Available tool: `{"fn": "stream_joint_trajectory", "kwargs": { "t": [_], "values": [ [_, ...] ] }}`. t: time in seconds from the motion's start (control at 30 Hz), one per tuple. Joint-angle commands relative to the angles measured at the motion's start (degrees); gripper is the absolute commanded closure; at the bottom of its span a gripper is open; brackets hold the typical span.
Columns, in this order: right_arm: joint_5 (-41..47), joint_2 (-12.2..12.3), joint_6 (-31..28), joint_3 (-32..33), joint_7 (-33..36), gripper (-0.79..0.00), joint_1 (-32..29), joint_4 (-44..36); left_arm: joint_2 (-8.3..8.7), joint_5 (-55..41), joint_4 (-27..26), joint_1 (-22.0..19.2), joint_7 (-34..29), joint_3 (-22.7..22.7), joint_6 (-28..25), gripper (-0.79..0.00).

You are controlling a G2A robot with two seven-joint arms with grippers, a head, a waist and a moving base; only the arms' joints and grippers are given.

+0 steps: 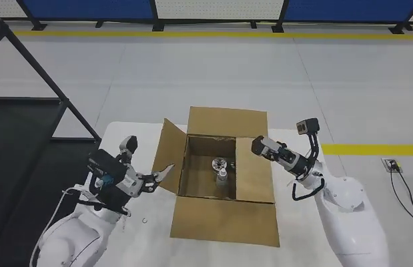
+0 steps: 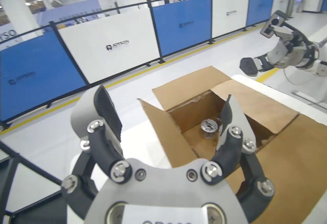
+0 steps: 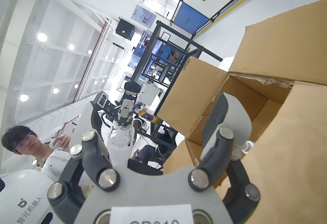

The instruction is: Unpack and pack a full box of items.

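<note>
Top view: the open cardboard box (image 1: 226,121) is sitting on the table (image 1: 129,133), with a small bottle (image 1: 222,176) and a metal fitting (image 1: 219,162) resting inside.

Left wrist view: the left pincer (image 2: 164,93) is hanging spread and empty. It should be descending clear of the near flap (image 2: 166,133).

Right wrist view: the right pincer (image 3: 153,107) is likewise gaping, empty.

Top camera looks down on the box (image 1: 223,223); wrist cameras face it nearby, apparently from opposite sides.

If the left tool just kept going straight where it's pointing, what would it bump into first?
Most likely nothing nearby: the open left tool points somewhat upward, over the cardboard box toward the far barrier panels; exact depth is unclear.
</note>
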Motion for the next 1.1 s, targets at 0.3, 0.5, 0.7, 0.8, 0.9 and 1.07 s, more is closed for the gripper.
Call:
{"fn": "stream_joint_trajectory", "kwargs": {
  "t": [0.3, 0.5, 0.7, 0.8, 0.9, 1.07],
  "values": [
    [-2.76, 1.99, -2.14, 9.13, -4.26, -0.785, -12.76, -10.50, -3.45, -19.20, 14.50, -19.29, -18.01, 22.76, 4.45, -0.785],
    [-3.18, 2.11, -1.29, 9.52, -5.00, -0.785, -13.69, -11.32, -4.35, -23.60, 17.36, -22.47, -21.24, 25.49, 7.96, -0.785],
    [-3.18, 2.11, -1.29, 9.52, -5.00, -0.785, -13.69, -11.32, -4.39, -24.79, 17.60, -21.90, -21.15, 25.63, 7.83, -0.785],
    [-3.95, 2.14, -0.27, 8.46, -5.92, -0.785, -13.89, -12.08, -4.60, -32.11, 18.93, -21.56, -21.96, 25.00, 7.43, -0.785],
    [-4.58, 2.31, 0.34, 7.74, -5.73, -0.785, -13.01, -11.63, -5.14, -37.06, 22.17, -22.78, -22.46, 25.95, 8.13, -0.785],
    [-4.62, 2.60, -0.22, 7.35, -5.85, -0.785, -12.85, -10.53, -6.41, -41.86, 28.55, -27.13, -25.27, 29.09, 12.35, -0.785]
  ]
}}
